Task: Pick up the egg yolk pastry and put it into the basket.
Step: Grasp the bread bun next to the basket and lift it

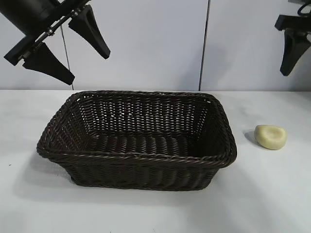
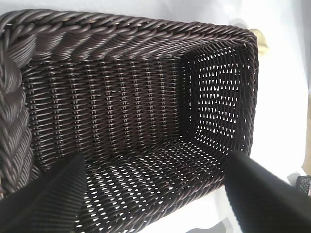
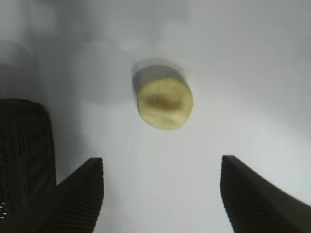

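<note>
The egg yolk pastry (image 1: 270,137), a small pale yellow lump with a dent, lies on the white table to the right of the basket (image 1: 137,158). The basket is large, dark brown wicker, and empty. My right gripper (image 1: 290,70) hangs high above the pastry. In the right wrist view it is open (image 3: 160,162), with the pastry (image 3: 165,103) ahead of its fingers and apart from them. My left gripper (image 1: 88,67) is open and empty, raised above the basket's left end. Its wrist view looks down into the basket (image 2: 121,111) between its spread fingers (image 2: 155,165).
The white table (image 1: 272,194) runs all round the basket. A pale panelled wall (image 1: 160,43) stands behind it. The basket's corner (image 3: 22,145) shows in the right wrist view beside one finger. A sliver of the pastry (image 2: 261,41) peeks past the basket's far rim.
</note>
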`<action>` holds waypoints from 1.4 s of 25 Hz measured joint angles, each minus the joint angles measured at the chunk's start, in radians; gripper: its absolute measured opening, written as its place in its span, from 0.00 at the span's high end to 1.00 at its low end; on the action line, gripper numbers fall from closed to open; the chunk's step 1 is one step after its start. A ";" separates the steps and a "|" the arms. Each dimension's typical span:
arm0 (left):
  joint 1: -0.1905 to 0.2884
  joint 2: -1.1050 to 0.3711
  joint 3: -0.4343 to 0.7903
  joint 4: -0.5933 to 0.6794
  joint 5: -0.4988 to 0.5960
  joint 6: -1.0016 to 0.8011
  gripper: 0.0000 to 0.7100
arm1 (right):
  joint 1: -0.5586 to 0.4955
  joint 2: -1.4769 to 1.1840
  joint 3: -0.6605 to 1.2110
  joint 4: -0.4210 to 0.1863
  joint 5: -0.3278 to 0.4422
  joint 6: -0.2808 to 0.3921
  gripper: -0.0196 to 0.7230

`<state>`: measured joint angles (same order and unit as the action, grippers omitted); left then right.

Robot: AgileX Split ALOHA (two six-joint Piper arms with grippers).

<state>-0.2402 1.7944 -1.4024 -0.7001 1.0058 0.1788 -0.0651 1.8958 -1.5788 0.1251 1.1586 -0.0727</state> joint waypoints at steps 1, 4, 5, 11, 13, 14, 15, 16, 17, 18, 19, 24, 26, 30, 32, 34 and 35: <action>0.000 0.000 0.000 0.000 0.000 0.000 0.20 | 0.000 0.022 0.000 0.000 -0.002 0.002 0.31; 0.000 0.000 0.000 0.000 0.000 0.001 0.20 | 0.000 0.082 0.000 0.000 -0.016 0.014 0.31; 0.000 0.000 0.000 0.000 0.000 0.001 0.20 | 0.000 0.100 0.000 0.001 -0.026 0.018 0.31; 0.000 0.000 0.000 0.000 0.000 0.002 0.20 | 0.000 0.210 0.000 0.043 -0.084 0.020 0.31; 0.000 0.000 0.000 0.000 0.000 0.002 0.20 | 0.000 0.234 -0.001 0.057 -0.113 0.022 0.31; 0.000 0.000 0.000 -0.001 0.000 0.002 0.20 | 0.000 0.244 -0.001 0.062 -0.128 0.025 0.31; 0.000 0.000 0.000 -0.001 0.000 0.002 0.20 | 0.000 0.252 -0.001 0.064 -0.139 0.030 0.31; 0.000 0.000 0.000 -0.001 0.000 0.002 0.20 | 0.000 0.258 -0.001 0.065 -0.148 0.034 0.31; 0.000 0.000 0.000 -0.001 0.000 0.002 0.20 | 0.000 0.265 -0.001 0.066 -0.154 0.038 0.31; 0.000 0.000 0.000 -0.002 0.000 0.002 0.20 | 0.000 0.271 -0.001 0.067 -0.156 0.042 0.31; 0.000 0.000 0.000 -0.002 0.000 0.002 0.20 | 0.000 0.276 -0.002 0.069 -0.157 0.043 0.31; 0.000 0.000 0.000 -0.003 0.000 0.002 0.20 | 0.000 0.288 -0.003 0.072 -0.160 0.045 0.47; 0.000 0.000 0.000 -0.004 0.000 0.002 0.20 | 0.000 0.288 -0.004 0.073 -0.160 0.045 0.64; 0.000 0.000 0.000 -0.004 0.000 0.002 0.20 | 0.000 0.288 -0.005 0.073 -0.152 0.042 0.80; 0.000 0.000 0.000 -0.004 0.000 0.003 0.20 | 0.000 0.288 -0.009 0.073 -0.136 0.036 0.82; 0.000 0.000 0.000 -0.004 0.000 0.003 0.20 | 0.000 0.288 -0.022 0.073 -0.116 0.030 0.82; 0.000 0.000 0.000 -0.004 0.000 0.003 0.20 | 0.000 0.285 -0.029 0.073 -0.107 0.027 0.82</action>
<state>-0.2402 1.7944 -1.4024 -0.7041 1.0055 0.1818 -0.0651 2.1806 -1.6075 0.1980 1.0520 -0.0461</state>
